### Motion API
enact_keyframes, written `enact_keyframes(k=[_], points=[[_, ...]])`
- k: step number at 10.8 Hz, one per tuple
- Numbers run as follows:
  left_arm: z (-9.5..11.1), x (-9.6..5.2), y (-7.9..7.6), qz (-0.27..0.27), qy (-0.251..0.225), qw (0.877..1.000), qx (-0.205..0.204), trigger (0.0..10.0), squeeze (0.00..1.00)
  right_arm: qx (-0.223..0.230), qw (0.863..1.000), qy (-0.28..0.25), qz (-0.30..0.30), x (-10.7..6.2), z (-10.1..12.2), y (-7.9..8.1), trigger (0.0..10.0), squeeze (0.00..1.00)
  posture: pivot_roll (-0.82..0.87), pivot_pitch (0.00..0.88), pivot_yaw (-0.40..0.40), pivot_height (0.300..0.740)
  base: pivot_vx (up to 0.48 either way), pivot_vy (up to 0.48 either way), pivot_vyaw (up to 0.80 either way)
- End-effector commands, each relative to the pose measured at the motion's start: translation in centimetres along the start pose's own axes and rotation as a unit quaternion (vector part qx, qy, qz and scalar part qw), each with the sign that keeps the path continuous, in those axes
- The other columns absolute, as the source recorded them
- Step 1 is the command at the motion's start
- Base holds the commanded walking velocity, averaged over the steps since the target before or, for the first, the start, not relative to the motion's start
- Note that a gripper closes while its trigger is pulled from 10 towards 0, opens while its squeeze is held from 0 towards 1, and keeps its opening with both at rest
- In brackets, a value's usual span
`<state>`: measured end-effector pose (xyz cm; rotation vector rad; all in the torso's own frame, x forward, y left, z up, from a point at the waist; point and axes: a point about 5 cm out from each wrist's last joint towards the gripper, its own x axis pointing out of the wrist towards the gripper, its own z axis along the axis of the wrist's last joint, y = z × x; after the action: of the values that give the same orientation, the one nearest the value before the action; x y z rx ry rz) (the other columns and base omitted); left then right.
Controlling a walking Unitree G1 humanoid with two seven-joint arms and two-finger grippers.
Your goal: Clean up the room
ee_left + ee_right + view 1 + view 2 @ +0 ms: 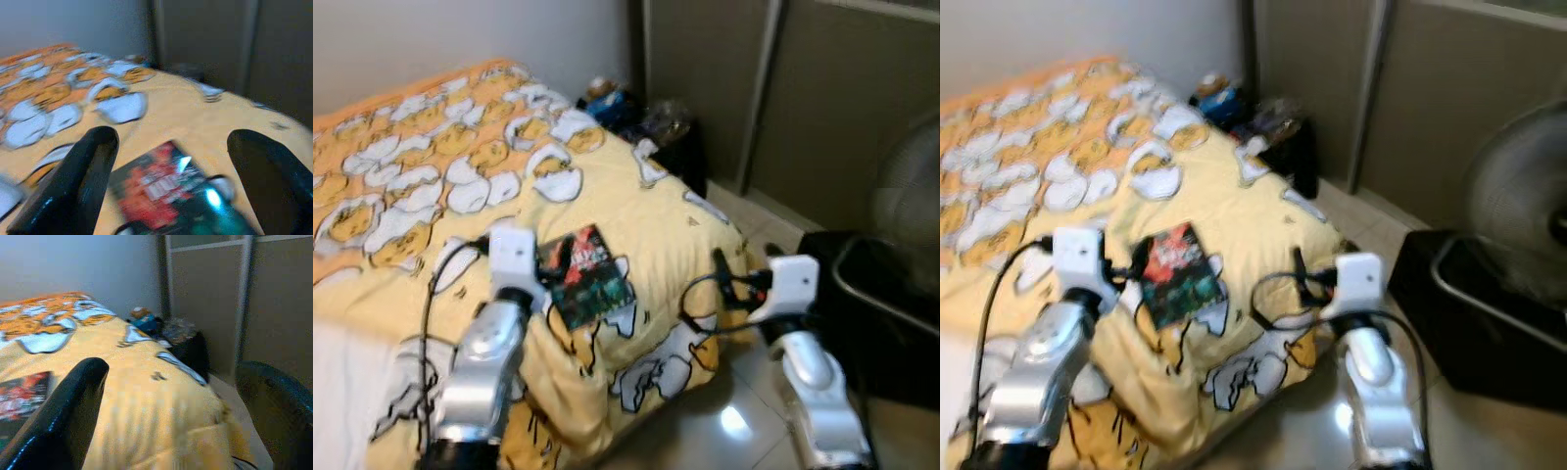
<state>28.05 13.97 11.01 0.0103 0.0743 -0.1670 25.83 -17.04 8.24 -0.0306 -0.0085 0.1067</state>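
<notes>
A thin book or magazine (585,275) with a dark red and green cover lies flat on the yellow bedspread (509,166) near the bed's corner. My left gripper (548,269) is low over the bed at the book's left edge, open; its wrist view has the book (171,196) between and beyond the two black fingers (73,181). My right gripper (724,274) hangs open at the bed's corner, to the right of the book, holding nothing. From the right wrist, the book (24,394) lies off to one side.
The bedspread has a white-and-orange egg cartoon print. Dark clutter (646,122) sits on the floor by the bed's far corner, against brown wardrobe doors (822,88). A fan (911,186) and a black bin or basket (881,313) stand to my right on the tiled floor.
</notes>
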Motion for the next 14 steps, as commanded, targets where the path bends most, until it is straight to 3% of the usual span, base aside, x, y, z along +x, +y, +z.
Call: enact_keyframes(k=[1,5,9,11,12,13,14], points=[[0.2,0.0,0.8,0.008,-0.002,1.000,0.011,10.0,0.00,0.004,1.000,-0.014,0.010,0.4,0.6,0.8,10.0,0.00,-0.20,0.000,0.131,0.740,0.480,0.000,0.00],[0.2,1.0,0.5,-0.006,0.015,1.000,0.011,10.0,0.00,0.004,1.000,-0.004,0.010,-0.6,0.2,1.5,10.0,0.00,-0.21,0.000,0.154,0.740,0.120,0.000,0.00],[-0.1,1.3,0.2,-0.017,0.024,0.999,0.017,10.0,0.00,0.007,1.000,0.003,0.001,-1.2,0.0,1.3,10.0,0.00,-0.22,0.000,0.162,0.740,0.000,0.000,-0.65],[-2.5,2.8,-0.6,-0.043,0.093,0.994,-0.023,10.0,0.00,0.008,1.000,0.004,0.006,-1.6,0.1,1.6,10.0,0.00,-0.22,0.000,0.147,0.740,0.000,0.000,0.00],[-3.9,3.6,-0.5,-0.035,0.128,0.990,-0.046,10.0,0.00,0.002,1.000,0.011,0.017,-2.2,0.1,2.0,10.0,0.00,-0.24,0.006,0.147,0.740,0.000,0.000,-0.74],[-4.1,3.8,-0.1,-0.024,0.133,0.990,-0.049,10.0,0.00,-0.003,1.000,0.018,0.021,-2.8,0.1,2.1,10.0,0.00,-0.25,0.022,0.144,0.740,0.000,0.000,-0.76],[-4.4,4.9,1.6,0.013,0.138,0.989,-0.055,10.0,0.00,-0.014,0.999,0.023,0.019,-3.3,0.1,1.4,10.0,0.00,-0.27,0.028,0.139,0.740,0.000,0.000,0.00]])
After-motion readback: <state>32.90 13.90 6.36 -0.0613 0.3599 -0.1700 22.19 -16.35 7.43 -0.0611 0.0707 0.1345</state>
